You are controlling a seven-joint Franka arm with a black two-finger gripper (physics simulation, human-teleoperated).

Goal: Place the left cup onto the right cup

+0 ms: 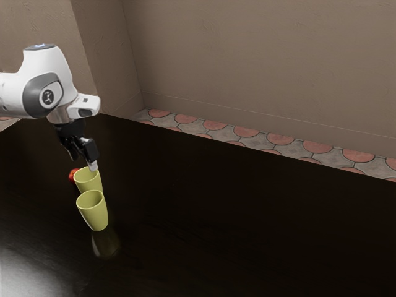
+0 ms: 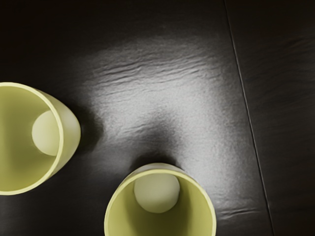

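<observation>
Two yellow-green cups stand upright on the dark table (image 1: 247,210), close together at the exterior view's left. The farther cup (image 1: 87,179) is right below my gripper (image 1: 85,159), whose fingertips hang just above its rim. The nearer cup (image 1: 92,209) stands in front of it, a small gap apart. In the wrist view the cup under my hand (image 2: 160,201) shows its open mouth and pale bottom, and the other cup (image 2: 29,140) stands beside it. My gripper is open and holds nothing.
A small red object (image 1: 73,175) peeks out behind the farther cup. The dark table stretches wide toward the exterior view's right. Beyond its far edge lie a tiled floor (image 1: 278,139) and beige walls.
</observation>
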